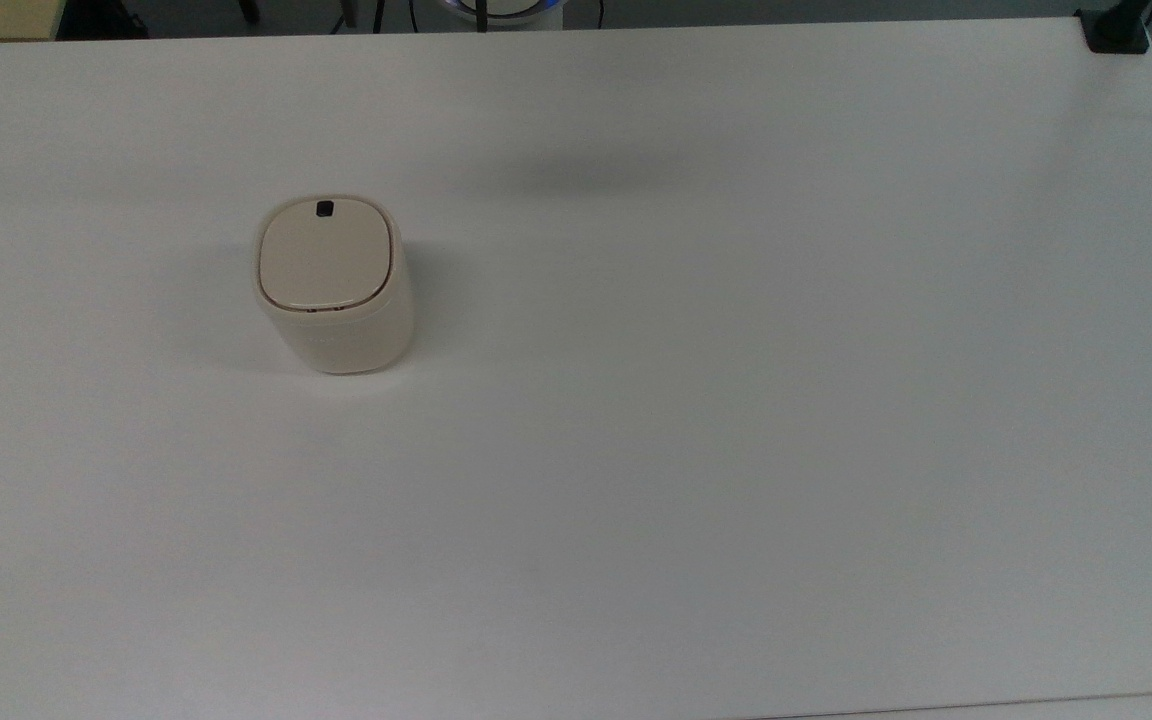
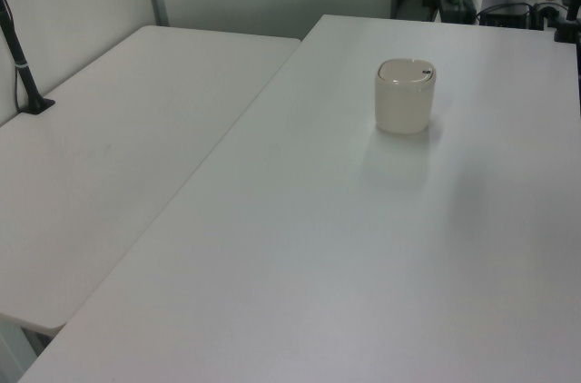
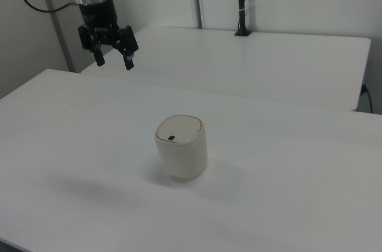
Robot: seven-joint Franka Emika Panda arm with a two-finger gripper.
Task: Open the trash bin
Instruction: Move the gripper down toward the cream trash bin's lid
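One trash bin (image 3: 181, 155), light rigid plastic; press its black button (image 3: 171, 138). Gripper (image 3: 113, 60) hovers with jaws spread.

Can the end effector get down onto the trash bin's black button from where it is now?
Probably yes. The end effector hangs open above the table, apart from the trash bin, the lid is shut, and nothing stands around the black button.

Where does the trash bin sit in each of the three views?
Top view: trash bin left of centre, upper half.
Left view: upper right, on the larger white table.
Right view: centre, slightly low.
Shared landmark: the small black button near one edge of its closed lid.
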